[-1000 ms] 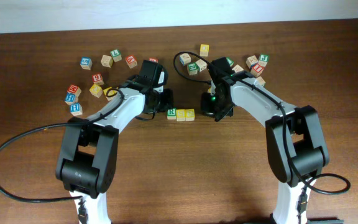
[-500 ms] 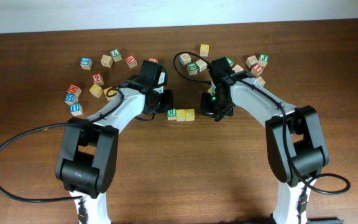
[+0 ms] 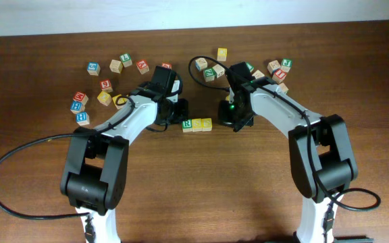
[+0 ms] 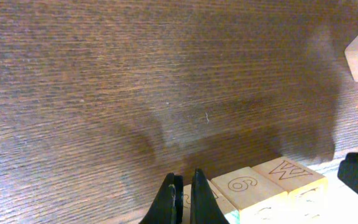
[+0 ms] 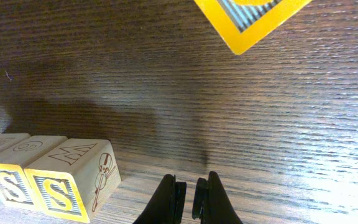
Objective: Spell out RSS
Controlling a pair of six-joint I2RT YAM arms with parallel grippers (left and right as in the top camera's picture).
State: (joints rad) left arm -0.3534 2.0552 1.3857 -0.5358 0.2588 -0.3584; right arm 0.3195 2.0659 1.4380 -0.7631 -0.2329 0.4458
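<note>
The three cubes stand in a row at the table's middle: the pale green R cube [image 3: 187, 124], then two yellow S cubes [image 3: 197, 125] [image 3: 206, 124]. My left gripper [image 3: 178, 112] is shut just behind and left of the R cube, holding nothing. In the left wrist view its fingertips [image 4: 183, 198] overlap the row's near end, and the cube tops [image 4: 248, 186] show a 6 and a W. My right gripper [image 3: 233, 120] is shut and empty, a short gap to the right of the row. The right wrist view shows the S faces [image 5: 58, 186] [image 5: 12, 182] left of that gripper [image 5: 188, 194].
Loose letter cubes lie in a cluster at the back left [image 3: 104, 85] and another at the back right [image 3: 279, 74], with a few behind the right gripper [image 3: 210, 71]. A black cable [image 3: 193, 64] loops there. A yellow-bordered cube [image 5: 253, 18] sits beyond the right gripper.
</note>
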